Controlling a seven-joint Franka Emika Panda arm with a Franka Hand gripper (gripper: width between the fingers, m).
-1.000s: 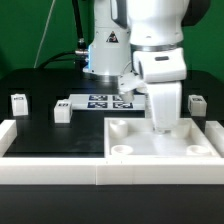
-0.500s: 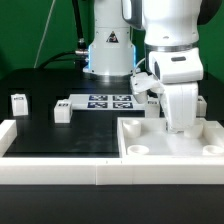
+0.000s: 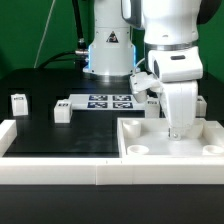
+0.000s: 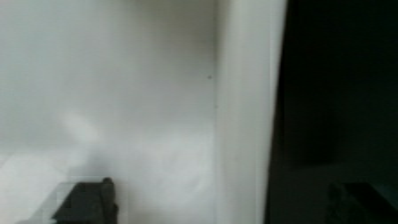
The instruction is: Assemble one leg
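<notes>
Small white legs with marker tags stand on the black table: one (image 3: 18, 102) at the exterior view's far left, one (image 3: 62, 112) beside the marker board, and one (image 3: 197, 103) partly behind the arm on the right. My gripper (image 3: 178, 130) points straight down at the far right rim of the large white tray-like panel (image 3: 140, 150). In the wrist view the gripper (image 4: 226, 200) has its dark fingers (image 4: 86, 200) spread on either side of the panel's raised white wall (image 4: 249, 110), with gaps on both sides. It holds nothing.
The marker board (image 3: 100, 101) lies at the back middle of the table. A white raised border (image 3: 50, 170) runs along the table's front and left edges. The robot's base (image 3: 108, 50) stands behind the marker board.
Between a second and half a second ago, the panel and my gripper shifted toward the exterior view's right. Since then my gripper's fingers have opened.
</notes>
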